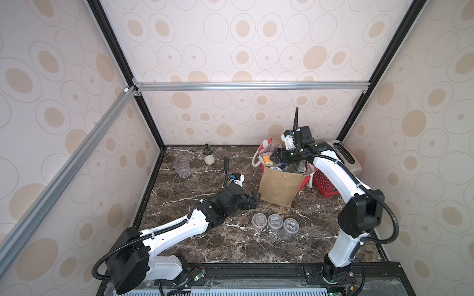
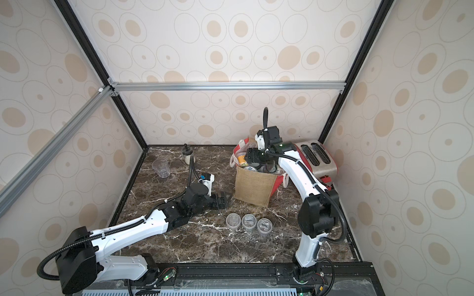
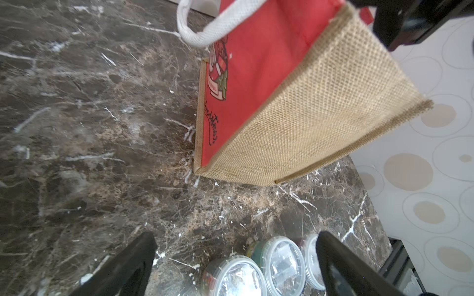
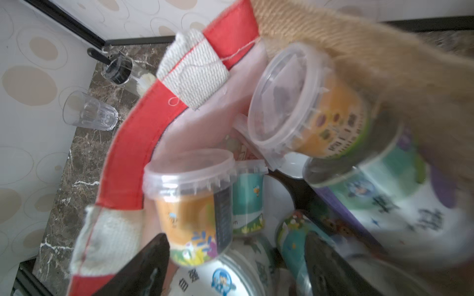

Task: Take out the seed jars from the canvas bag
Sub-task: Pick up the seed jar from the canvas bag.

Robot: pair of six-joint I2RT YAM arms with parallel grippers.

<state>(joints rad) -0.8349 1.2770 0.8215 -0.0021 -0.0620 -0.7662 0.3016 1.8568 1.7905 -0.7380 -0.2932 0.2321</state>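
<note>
Got three seed jars point(image 1: 275, 222) out near the worktop's point(image 1: 205, 243) front edge; plenty left in the canvas bag point(image 1: 279, 185) by the back right corner. Reaching in with right gripper point(image 1: 273, 156) parted, nothing gripped; left gripper point(image 1: 255, 199) wide, empty

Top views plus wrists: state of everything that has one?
canvas bag: upright, mouth open
seed jars in bag: lidded, jumbled
three seed jars: out of bag, upright, lidded
left gripper: open, empty
right gripper: open, inside bag mouth
tumbler: upright, empty
shaker: upright, capped
</note>
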